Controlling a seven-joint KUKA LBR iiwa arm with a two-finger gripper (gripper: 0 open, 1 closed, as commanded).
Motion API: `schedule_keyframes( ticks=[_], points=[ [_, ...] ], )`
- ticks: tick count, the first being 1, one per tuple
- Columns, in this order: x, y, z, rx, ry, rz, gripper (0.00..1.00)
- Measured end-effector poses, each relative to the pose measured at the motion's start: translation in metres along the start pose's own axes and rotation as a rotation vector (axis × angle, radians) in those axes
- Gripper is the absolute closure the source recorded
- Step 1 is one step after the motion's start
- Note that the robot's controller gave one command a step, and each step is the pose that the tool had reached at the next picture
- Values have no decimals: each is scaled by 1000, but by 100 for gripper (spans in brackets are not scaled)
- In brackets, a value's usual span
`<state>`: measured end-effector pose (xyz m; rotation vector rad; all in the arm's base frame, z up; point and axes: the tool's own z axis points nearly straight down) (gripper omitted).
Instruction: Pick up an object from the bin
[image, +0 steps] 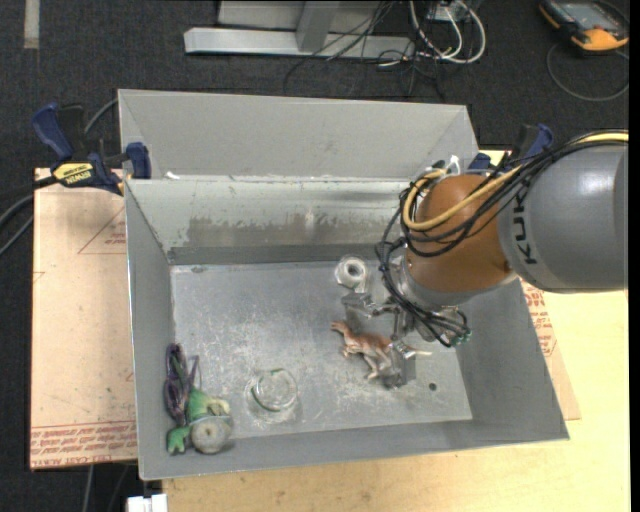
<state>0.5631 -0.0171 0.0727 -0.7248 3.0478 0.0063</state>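
At the bin's (150, 330) near left corner lies a small heap of green and purple bits (193, 402), with a clear round cup (273, 390) just beside it. Right of centre lies a brown toy animal (360, 343), its long axis slanting from back-left to front-right; which end is its head is hard to tell. The gripper (381, 338) stands over it, fingers apart at either end, perhaps touching. The arm (560, 225) reaches in from the right, wrist bent down. Behind stands a white spool (351, 271).

Bright, even overhead light w/ dull glare on bin (262, 226) back wall, soft shadows.
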Motion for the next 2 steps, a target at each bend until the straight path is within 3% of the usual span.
schedule_keyframes(
  ticks=[1, 2],
  points=[
    [4, -11, 1, 9, -12, -165, 100],
    [5, -11, 1, 9, -12, -164, 100]
  ],
)
